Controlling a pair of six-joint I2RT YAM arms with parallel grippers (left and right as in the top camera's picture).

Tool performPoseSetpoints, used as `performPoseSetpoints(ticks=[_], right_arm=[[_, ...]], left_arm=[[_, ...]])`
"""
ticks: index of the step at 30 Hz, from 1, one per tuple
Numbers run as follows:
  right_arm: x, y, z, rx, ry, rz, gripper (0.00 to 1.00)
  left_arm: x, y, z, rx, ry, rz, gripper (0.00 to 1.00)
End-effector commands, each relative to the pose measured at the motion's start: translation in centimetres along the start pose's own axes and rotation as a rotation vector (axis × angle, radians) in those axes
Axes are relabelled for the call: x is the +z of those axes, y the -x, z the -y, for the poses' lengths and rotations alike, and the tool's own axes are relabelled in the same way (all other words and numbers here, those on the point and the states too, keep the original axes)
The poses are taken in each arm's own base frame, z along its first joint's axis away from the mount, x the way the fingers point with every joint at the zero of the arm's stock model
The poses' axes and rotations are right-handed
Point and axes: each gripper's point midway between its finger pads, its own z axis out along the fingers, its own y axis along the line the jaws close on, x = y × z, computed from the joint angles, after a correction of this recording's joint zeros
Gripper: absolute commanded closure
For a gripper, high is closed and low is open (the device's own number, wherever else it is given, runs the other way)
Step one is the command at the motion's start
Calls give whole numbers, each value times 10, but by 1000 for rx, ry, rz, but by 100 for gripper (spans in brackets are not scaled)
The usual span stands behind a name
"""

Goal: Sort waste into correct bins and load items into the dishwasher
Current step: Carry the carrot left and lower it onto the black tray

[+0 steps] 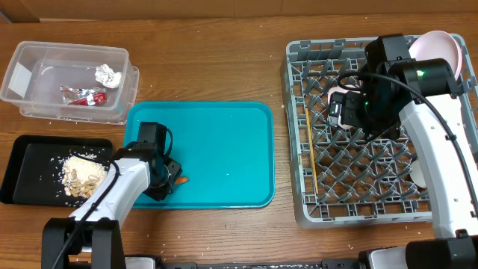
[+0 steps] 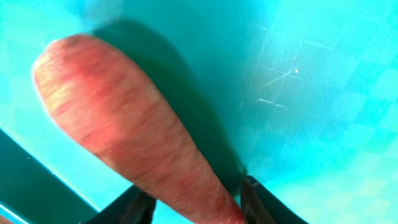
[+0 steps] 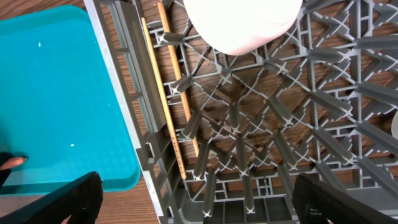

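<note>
My left gripper (image 1: pixel 170 179) is low over the teal tray (image 1: pixel 224 142) and closing on the small orange carrot (image 1: pixel 181 179). In the left wrist view the carrot (image 2: pixel 124 124) sits between both fingers (image 2: pixel 199 208), just above the tray. My right gripper (image 1: pixel 343 112) is open and empty over the grey dish rack (image 1: pixel 299 187); its fingers (image 3: pixel 199 186) are spread wide above the pegs. A white cup or bowl (image 3: pixel 242 22) stands just beyond them. The chopsticks (image 1: pixel 310 149) lie along the rack's left side (image 3: pixel 168 93). A large plate (image 1: pixel 437 48) stands in the rack's far right corner.
The clear tub (image 1: pixel 45 82) at the far left holds the red-silver wrapper (image 1: pixel 84 96) and the white tissue (image 1: pixel 108 74). The black tray (image 1: pixel 26 161) in front of it holds the beige food scraps (image 1: pixel 81 175). Another white dish (image 1: pixel 418 175) is partly hidden by the right arm.
</note>
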Motion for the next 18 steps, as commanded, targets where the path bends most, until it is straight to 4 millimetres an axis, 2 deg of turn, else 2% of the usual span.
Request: performPoseSetpoints(ticks=[1,3,6,12,18], right_arm=[[0,1,1,-16,-2,1,0],[0,1,1,-16,-2,1,0],[0,0,1,-16,-3,-1,0],[0,-1,2,-15,-5,-7,0],[0,-3,2,-15,-7,-13,0]], left_arm=[[7,3,-9,24,36,18,62],[7,5,-9,45,39,28,67],[6,10,-10,68,49,53,82],[3,18,-8,136,55,90,87],[-7,26,8,226,23,115,96]])
